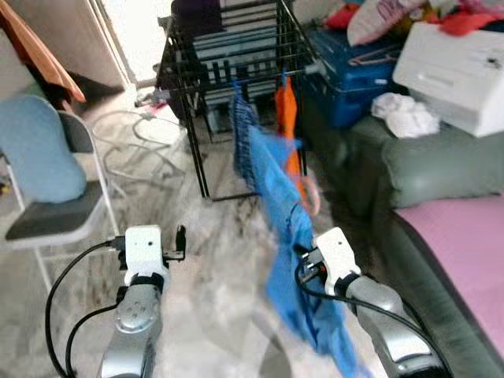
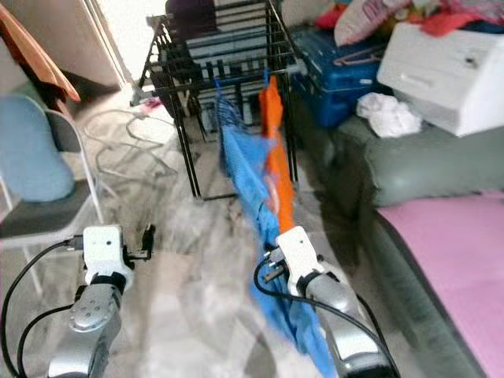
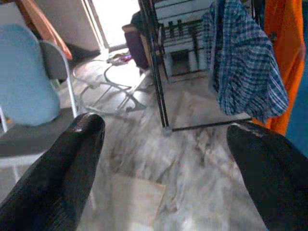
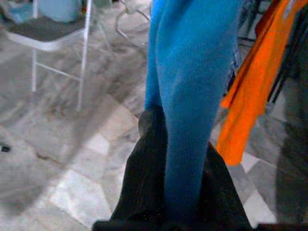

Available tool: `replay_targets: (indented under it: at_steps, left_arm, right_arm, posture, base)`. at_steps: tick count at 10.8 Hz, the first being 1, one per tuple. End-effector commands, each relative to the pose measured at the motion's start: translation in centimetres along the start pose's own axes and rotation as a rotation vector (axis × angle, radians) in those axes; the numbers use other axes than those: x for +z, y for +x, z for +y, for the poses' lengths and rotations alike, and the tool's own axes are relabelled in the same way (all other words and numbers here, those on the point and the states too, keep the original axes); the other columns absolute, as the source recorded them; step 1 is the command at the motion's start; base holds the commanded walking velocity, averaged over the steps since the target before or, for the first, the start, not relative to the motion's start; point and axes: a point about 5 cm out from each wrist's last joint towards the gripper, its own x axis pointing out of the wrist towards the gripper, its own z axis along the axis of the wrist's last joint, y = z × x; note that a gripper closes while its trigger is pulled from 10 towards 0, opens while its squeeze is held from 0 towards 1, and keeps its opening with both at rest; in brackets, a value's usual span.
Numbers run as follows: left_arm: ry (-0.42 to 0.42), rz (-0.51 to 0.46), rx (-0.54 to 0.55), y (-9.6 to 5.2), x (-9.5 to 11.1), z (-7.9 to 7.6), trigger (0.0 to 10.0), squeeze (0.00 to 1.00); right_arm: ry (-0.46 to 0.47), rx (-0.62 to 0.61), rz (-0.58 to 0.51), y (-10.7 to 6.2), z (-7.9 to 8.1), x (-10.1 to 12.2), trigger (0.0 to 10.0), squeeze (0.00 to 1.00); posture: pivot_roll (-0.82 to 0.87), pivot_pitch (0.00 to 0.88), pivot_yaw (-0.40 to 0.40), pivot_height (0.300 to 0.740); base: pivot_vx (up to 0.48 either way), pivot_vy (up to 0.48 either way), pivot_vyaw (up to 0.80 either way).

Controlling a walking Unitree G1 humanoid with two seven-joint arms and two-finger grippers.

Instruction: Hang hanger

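Blue cloth (image 4: pixel 192 96) is pinched between the closed fingers of the right gripper (image 4: pixel 166 159), carried low toward the black drying rack (image 1: pixel 228 47) for hanging, its hanger hidden in the folds, while the left gripper (image 3: pixel 163 159) gapes wide and empty

From where I stand, nothing here can be read. The white box (image 1: pixel 461 71) on the sofa carries no legible print, the blue suitcase (image 1: pixel 350 75) shows no brand, and the hanging clothes bear no labels or numbers.
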Motion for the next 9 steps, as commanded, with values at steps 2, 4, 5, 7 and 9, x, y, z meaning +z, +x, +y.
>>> replay_targets:
  at_steps: [2,4,5,7,9]
  left_arm:
    - [-0.014,0.016,0.056,0.5,0.2,1.4,10.0,0.00]
    - [0.001,0.030,0.052,0.7,0.1,1.4,10.0,0.00]
    - [0.017,0.031,0.057,0.8,0.1,1.5,10.0,0.00]
    - [0.010,0.052,0.067,1.0,-0.1,1.7,10.0,0.00]
    - [0.017,0.034,0.082,1.2,0.2,1.7,10.0,0.00]
  right_arm:
    - [0.004,0.010,-0.127,0.0,-0.1,2.8,10.0,0.00]
    - [0.025,-0.032,-0.108,-0.1,-0.7,2.4,10.0,0.00]
    - [0.008,-0.039,-0.111,-0.2,-0.8,2.4,10.0,0.00]
    - [-0.019,0.009,-0.143,-0.3,0.1,2.7,10.0,0.00]
    - [-0.010,-0.016,-0.140,-0.2,-0.2,2.8,10.0,0.00]
  posture:
    - [-0.10,0.000,0.142,0.740]
    - [-0.10,0.000,0.148,0.740]
    - [-0.10,0.000,0.150,0.740]
    - [-0.10,0.000,0.155,0.740]
    - [-0.10,0.000,0.156,0.740]
  base:
    - [0.000,0.000,0.00]
    - [0.000,0.240,0.00]
    - [0.000,0.480,0.00]
    - [0.000,0.480,0.00]
    - [0.000,0.409,0.00]
